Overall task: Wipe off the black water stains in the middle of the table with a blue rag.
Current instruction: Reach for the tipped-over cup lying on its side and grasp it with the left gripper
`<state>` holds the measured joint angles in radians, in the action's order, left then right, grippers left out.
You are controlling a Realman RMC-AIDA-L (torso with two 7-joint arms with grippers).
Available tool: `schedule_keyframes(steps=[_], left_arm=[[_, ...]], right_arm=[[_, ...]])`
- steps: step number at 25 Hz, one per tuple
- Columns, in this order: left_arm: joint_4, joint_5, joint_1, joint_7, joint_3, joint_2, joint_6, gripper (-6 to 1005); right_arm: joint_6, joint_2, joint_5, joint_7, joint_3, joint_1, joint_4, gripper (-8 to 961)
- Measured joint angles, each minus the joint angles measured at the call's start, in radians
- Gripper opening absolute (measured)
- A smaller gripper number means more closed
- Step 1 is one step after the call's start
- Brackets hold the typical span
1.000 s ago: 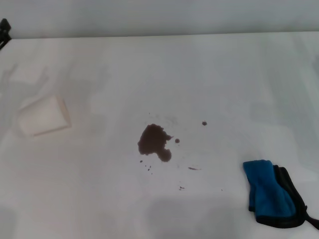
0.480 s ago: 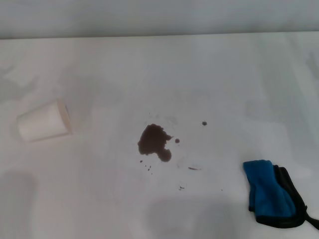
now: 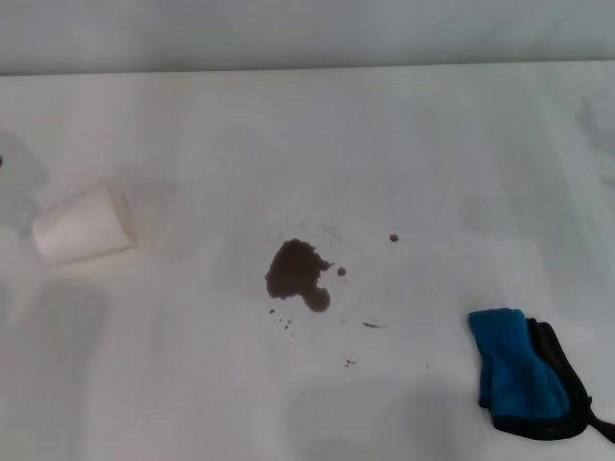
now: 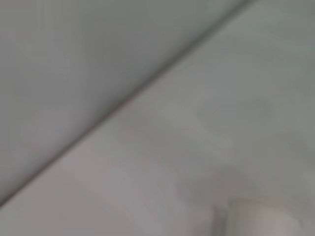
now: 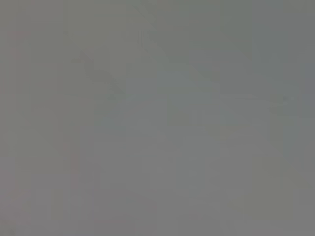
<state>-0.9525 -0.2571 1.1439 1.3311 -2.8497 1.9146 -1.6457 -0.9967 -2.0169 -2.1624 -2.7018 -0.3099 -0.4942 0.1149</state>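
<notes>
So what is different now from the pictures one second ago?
The dark part of an arm at the far left edge of the head view has gone out of sight. The paper cup lying on its side has shifted only a little toward the left. No pincer shows in any view now. The dark stain, its specks and the blue rag on the table lie as before.

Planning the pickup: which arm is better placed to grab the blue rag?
Probably the right. The blue rag lies on the robot's right of the table, right of the black water stains. Neither pincer is in view.
</notes>
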Motion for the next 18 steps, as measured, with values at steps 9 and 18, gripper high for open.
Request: schedule_keyframes(steps=[9,18], left_arm=[[0.000,-0.104,0.039,-0.133,-0.002,0.056,0.044,875],[0.037,-0.113,0.038,-0.212,-0.001,0.157,0.172,875]], right_arm=[[-0.064,-0.002,-0.009,0.023,0.000,0.010,-0.037,871],[-0.101,-0.001,-0.010,0.027,0.000,0.025,-0.060,870]])
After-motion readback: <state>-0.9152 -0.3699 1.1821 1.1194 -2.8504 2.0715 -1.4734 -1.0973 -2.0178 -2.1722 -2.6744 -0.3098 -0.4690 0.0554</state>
